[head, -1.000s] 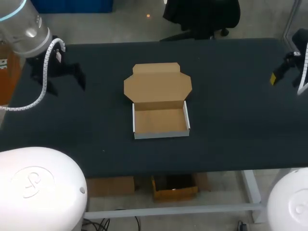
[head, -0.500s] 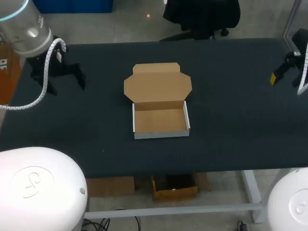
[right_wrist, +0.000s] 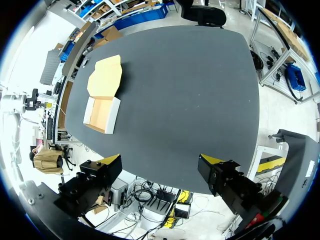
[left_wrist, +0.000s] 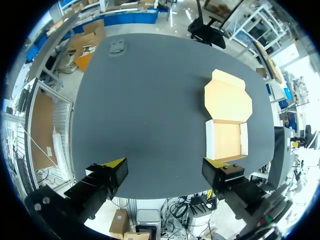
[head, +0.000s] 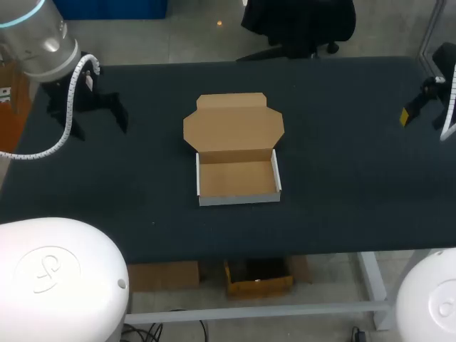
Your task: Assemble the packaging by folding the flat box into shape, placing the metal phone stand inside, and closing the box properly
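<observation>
L gripper, black w/ yellow tips, gapes wide w/ nothing btwn the tips. It hangs high above the black cloth-topped table, well apart from the box & off to the box's left. R gripper is likewise spread wide & holds nothing, up high & well off to the box's right, approx over the table edge. Neither touches the box. The brown cardboard mailer box w/ white outside sits approx mid-table, btwn the two arms. It is folded into a shallow tray w/ four walls upright & its brown floor showing in full. The lid, w/ clipped corners & a narrow tuck flap at its far end, is thrown back open behind the tray, hinged on the wall away from the robot. Can't tell if it lies fully flat on the cloth. In both wrist views the box is far ahead of the gripper, off to one side.
</observation>
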{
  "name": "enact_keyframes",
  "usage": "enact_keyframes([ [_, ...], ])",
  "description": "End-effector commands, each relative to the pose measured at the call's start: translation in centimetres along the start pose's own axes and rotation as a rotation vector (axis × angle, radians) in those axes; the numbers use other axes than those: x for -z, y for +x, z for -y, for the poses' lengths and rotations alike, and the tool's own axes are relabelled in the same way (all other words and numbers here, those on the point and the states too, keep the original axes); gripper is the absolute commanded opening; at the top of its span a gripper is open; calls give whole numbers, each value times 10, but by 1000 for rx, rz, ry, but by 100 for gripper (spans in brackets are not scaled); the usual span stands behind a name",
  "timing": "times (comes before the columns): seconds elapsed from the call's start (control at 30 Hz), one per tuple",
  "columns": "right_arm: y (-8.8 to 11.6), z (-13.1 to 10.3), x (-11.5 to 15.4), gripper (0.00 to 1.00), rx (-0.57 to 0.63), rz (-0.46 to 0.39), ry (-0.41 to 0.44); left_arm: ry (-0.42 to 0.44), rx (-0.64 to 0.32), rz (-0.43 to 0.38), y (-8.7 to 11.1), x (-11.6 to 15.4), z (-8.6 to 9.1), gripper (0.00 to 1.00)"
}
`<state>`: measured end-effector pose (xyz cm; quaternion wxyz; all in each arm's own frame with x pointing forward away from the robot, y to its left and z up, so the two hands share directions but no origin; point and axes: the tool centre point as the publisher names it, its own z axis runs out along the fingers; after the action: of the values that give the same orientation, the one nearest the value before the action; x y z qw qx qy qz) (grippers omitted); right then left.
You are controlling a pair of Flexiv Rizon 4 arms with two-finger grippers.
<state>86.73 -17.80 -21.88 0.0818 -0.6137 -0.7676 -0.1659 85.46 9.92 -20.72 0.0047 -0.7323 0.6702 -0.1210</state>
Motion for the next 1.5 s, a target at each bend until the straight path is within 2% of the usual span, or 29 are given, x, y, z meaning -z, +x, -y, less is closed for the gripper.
enact_keyframes([
  [0.03,0,0,2,100,0,-2,5,-1,1,5,1,0,1,100],
  [0.33,0,0,2,100,0,-2,5,-1,1,5,1,0,1,100],
  [0.5,0,0,2,100,0,-2,5,9,17,45,11,-13,17,100],
  [0.63,0,0,2,100,0,-2,5,1,34,56,9,-17,32,100],
  [0.8,0,0,2,100,0,-2,5,-1,74,76,1,-28,53,100],
  [1.07,0,0,2,100,0,-2,5,-26,172,91,-7,-51,72,100],
  [1.27,0,0,2,100,0,-2,5,-32,186,103,-14,-67,84,100],
  [1.5,0,0,2,100,0,-2,5,-35,188,72,-33,-76,97,100],
])
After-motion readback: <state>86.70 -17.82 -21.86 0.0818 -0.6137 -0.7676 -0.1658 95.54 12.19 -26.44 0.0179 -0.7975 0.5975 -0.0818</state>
